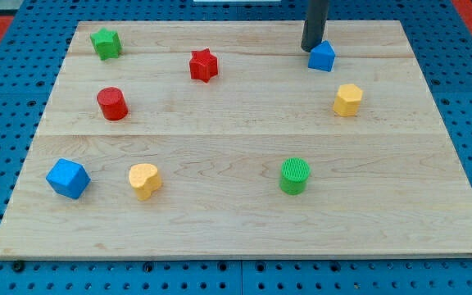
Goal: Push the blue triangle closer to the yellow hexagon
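The blue triangle (322, 56) lies near the view's top, right of centre, on the wooden board (236, 229). The yellow hexagon (347, 99) lies a short way below and to the right of it, with a gap between them. My tip (311, 49) comes down from the view's top edge and stands at the blue triangle's upper left side, touching or almost touching it.
A green star (105, 43) is at the top left, a red star (204, 65) at top centre, a red cylinder (112, 103) at left. A blue cube (67, 178) and a yellow heart (144, 180) lie at bottom left, a green cylinder (295, 175) below centre right.
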